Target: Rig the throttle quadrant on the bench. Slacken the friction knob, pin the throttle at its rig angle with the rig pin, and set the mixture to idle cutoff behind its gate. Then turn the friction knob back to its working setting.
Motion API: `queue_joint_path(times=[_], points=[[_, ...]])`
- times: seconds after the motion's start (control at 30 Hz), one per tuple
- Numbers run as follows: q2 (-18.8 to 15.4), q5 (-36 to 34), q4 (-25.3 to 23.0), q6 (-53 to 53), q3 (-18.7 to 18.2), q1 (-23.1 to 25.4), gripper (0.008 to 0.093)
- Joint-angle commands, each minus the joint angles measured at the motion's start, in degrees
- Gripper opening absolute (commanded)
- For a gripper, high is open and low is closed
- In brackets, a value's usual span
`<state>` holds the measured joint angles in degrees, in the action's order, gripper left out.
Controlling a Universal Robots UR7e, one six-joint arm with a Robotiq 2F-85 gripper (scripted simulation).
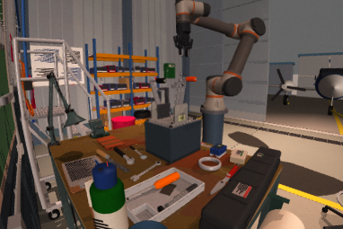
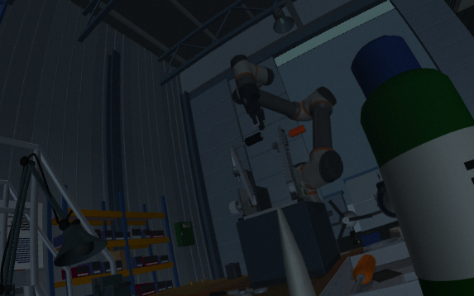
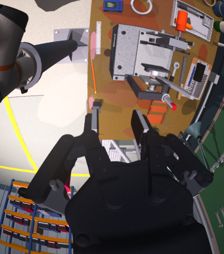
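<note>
The black-knobbed lever [image 1: 160,80] [image 2: 253,139] rises from the throttle quadrant [image 1: 173,136] [image 3: 142,57] and stands nearest the gripper, below it. The orange-knobbed lever [image 1: 190,79] [image 2: 296,131] [image 3: 182,20] stands beside it. A red-tipped pin [image 3: 171,104] sticks out at the quadrant's side. The quadrant is a dark box in the middle of the bench. My gripper [image 1: 183,52] [image 2: 259,123] [image 3: 117,117] hangs high above the levers, pointing down. It is open and holds nothing.
A white tray [image 1: 164,193] with an orange-handled screwdriver [image 1: 166,179] lies at the bench front. A green and white can [image 1: 107,196] stands at the front left corner. A black case [image 1: 244,187] lies at the right. Wrenches [image 1: 146,169] and a desk lamp [image 1: 60,109] sit left.
</note>
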<state>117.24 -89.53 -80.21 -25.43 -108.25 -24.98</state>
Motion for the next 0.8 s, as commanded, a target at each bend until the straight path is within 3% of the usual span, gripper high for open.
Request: queue_joint_path(times=[0.0, 0.33, 0.77], points=[[-0.2, 0.2, 0.3, -0.4, 0.0, -0.2, 0.048], [-4.0, 4.3, 7.9, -8.6, 0.0, -4.4, 0.048], [-14.0, 15.1, 28.0, -30.3, 0.1, -15.3, 0.048]])
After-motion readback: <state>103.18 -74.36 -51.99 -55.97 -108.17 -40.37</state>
